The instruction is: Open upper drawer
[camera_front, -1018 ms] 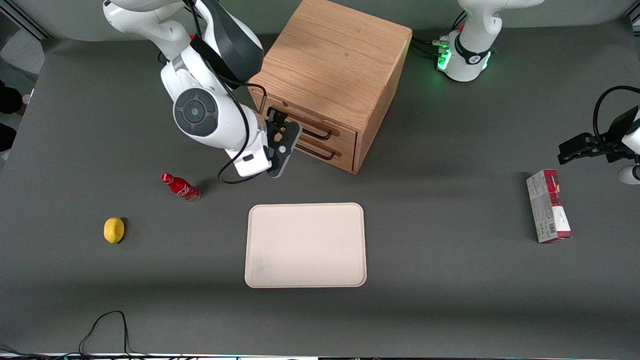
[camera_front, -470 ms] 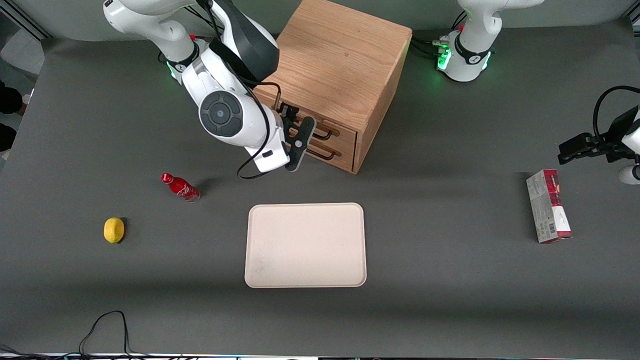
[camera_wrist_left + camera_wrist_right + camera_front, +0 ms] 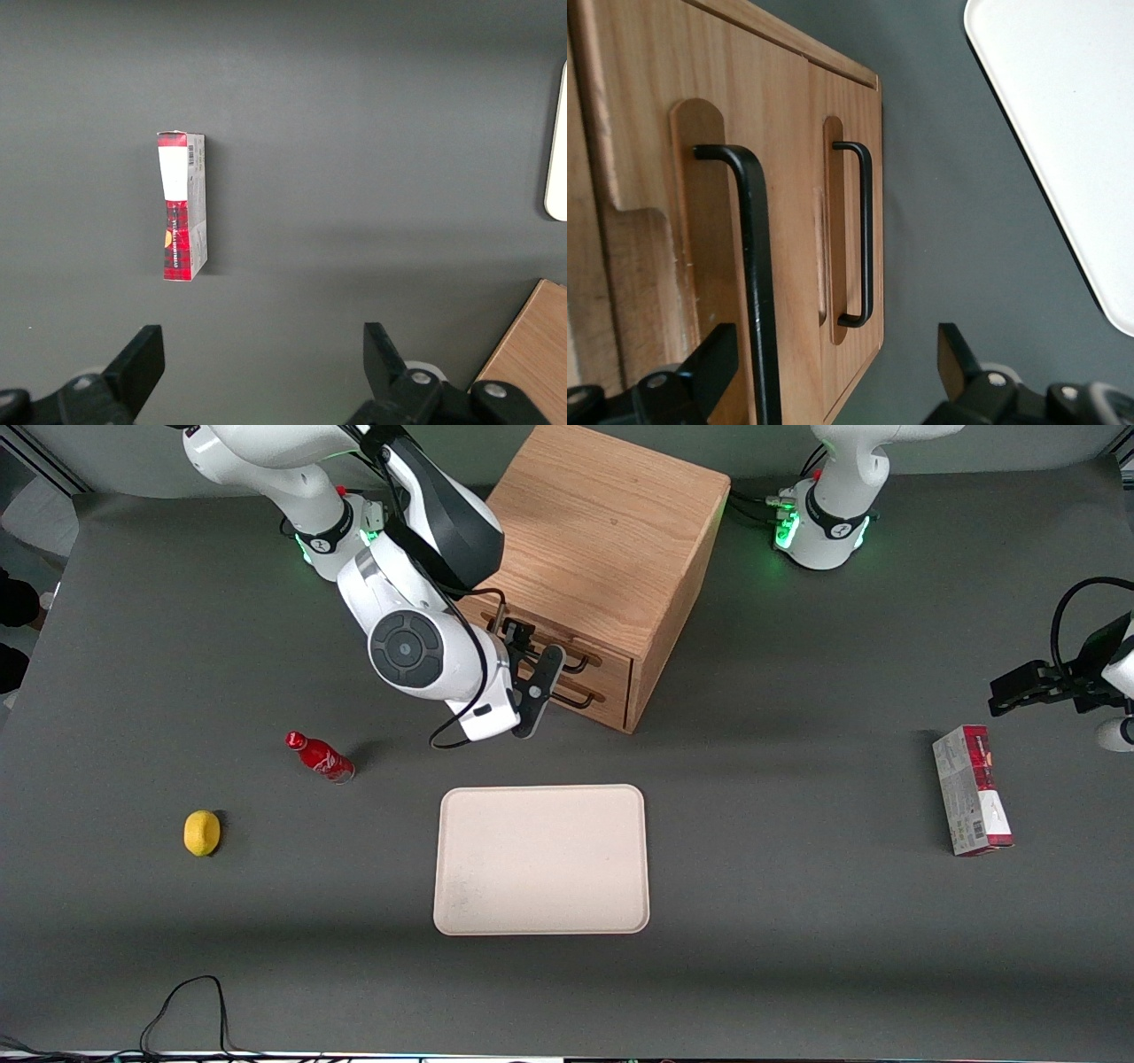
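The upper drawer (image 3: 567, 657) sits shut in the oak cabinet (image 3: 594, 549) at the bench's back edge, midway along. Its handle (image 3: 749, 266) runs between the spread fingers of the gripper (image 3: 530, 682), which is open and not yet closed on it, apparently lined up so it can close on the bar and pull. The lower drawer's handle (image 3: 859, 235) is just beside. The tray (image 3: 541, 859) lies nearer the front edge, clear of the drawer's path; bottle (image 3: 320, 756) and lemon (image 3: 201, 833) lie toward the working arm's end.

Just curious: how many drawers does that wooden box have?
2: the shallow oak upper drawer with its black wire handle between the open end effector's fingers, and the matching lower drawer directly beneath.
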You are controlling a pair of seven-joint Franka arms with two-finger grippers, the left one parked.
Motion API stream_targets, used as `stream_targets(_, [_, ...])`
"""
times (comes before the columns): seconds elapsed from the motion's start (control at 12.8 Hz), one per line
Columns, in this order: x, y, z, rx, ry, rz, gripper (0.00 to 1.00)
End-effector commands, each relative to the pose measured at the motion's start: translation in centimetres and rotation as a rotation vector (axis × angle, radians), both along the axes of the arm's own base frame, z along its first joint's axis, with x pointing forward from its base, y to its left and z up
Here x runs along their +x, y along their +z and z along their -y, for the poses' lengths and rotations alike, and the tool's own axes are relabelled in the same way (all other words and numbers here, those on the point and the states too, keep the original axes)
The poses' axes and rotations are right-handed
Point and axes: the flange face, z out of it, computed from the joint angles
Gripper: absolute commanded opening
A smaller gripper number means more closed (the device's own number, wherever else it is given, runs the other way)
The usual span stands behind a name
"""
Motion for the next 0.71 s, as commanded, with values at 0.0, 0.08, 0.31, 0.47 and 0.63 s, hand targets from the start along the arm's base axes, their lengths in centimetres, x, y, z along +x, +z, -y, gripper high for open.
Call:
stream_targets(0.0, [-0.3,-0.6,-1.0,0.025,0.012,-0.004,1.0])
stream_targets(0.08, [-0.4,-0.9,-1.1,0.023,0.01,-0.005,1.0])
stream_targets(0.31, [-0.7,-1.5,-1.4,0.022,0.012,-0.002,1.0])
stream_targets(0.47, [-0.7,-1.8,-1.4,0.024,0.008,0.004,1.0])
stream_targets(0.63, [-0.6,-1.9,-1.4,0.026,0.007,0.008,1.0])
